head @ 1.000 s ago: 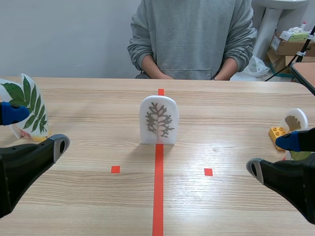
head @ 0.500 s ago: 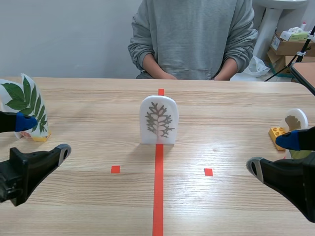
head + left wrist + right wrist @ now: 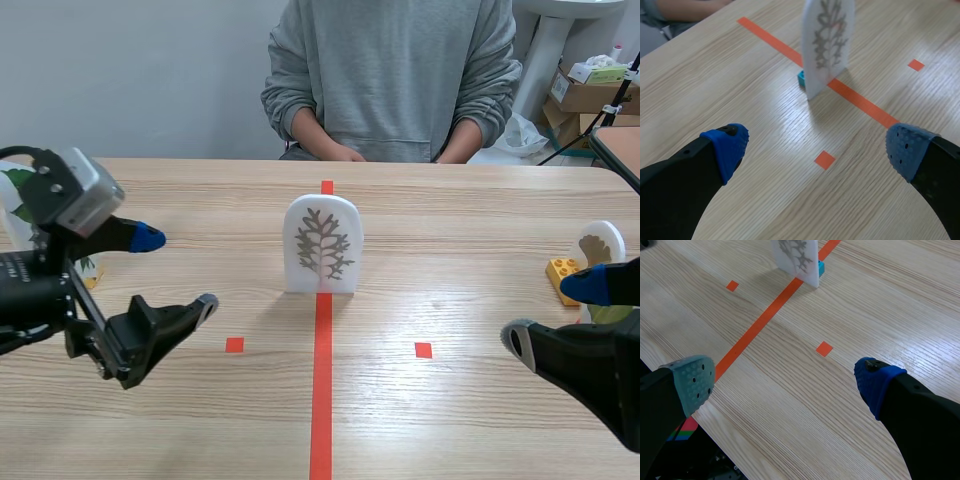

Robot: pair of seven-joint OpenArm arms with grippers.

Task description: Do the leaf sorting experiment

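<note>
we read the coming move as turning on one line: the middle leaf card [image 3: 322,245] lies to the right of our left gripper [image 3: 177,270] and a little farther out on the table [image 3: 480,400], with bare wood between them. the card stands upright on the orange-red centre line, set in a small blue base [image 3: 801,78]. its long axis is vertical and its broad printed face is turned toward us, so its thin edges point left and right. our left gripper hangs over the table with its fingers spread wide and nothing between them. in its wrist view the card sits ahead, well beyond the pads. our right gripper [image 3: 552,315] is well above the table at the near right, also spread and empty, and it looks farther from the card, so we judge the left arm the better placed to take it. a green-leaf card [image 3: 12,182] peeks out behind the left arm at the far left. another leaf card [image 3: 600,244] stands by a yellow block [image 3: 561,271] at the right, and we take these two as the sorting ends. a person [image 3: 390,80] sits across the table.
</note>
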